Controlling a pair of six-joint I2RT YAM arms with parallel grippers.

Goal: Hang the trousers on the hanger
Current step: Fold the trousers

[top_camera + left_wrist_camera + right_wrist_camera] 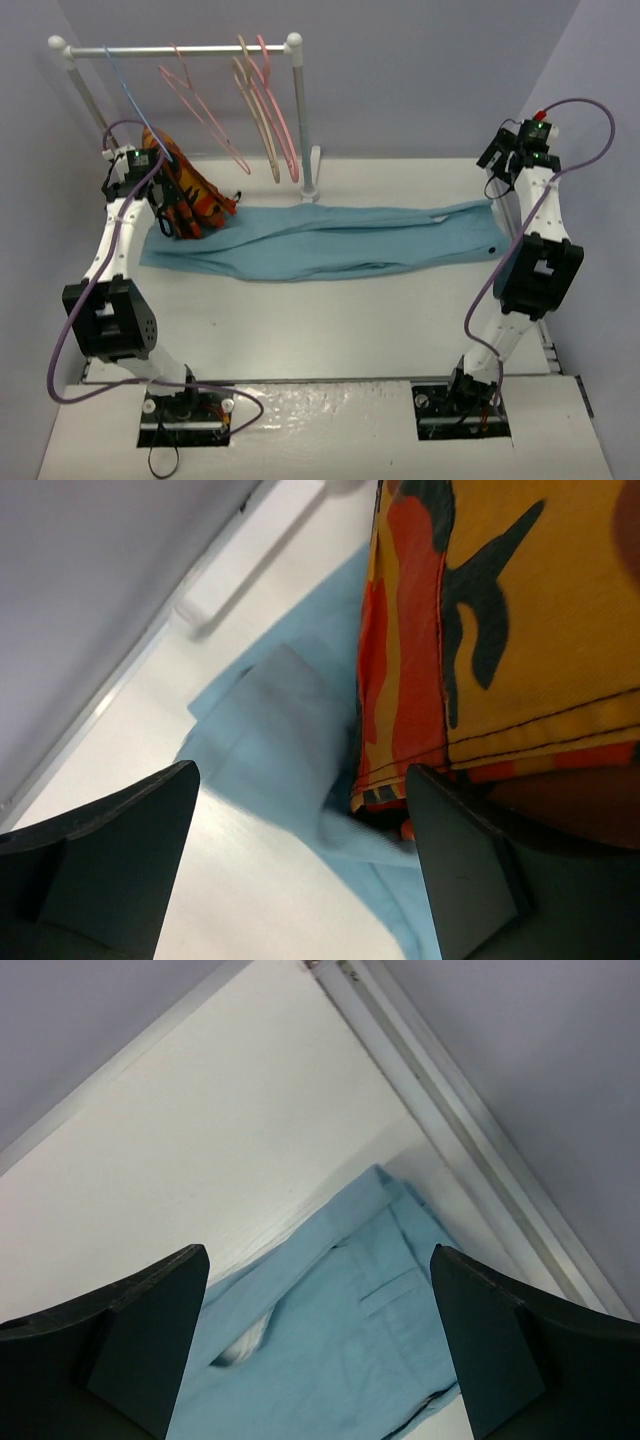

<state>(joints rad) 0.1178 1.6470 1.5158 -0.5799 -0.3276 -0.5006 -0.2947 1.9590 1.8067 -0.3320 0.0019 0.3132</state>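
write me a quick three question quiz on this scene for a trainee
1. True or false: the trousers already hang on the hanger.
2. What lies at the trousers' left end? A) patterned cloth B) a shoe C) a box
3. Fill in: the left gripper and right gripper are both ___.
Key: 1 false; 2 A; 3 open.
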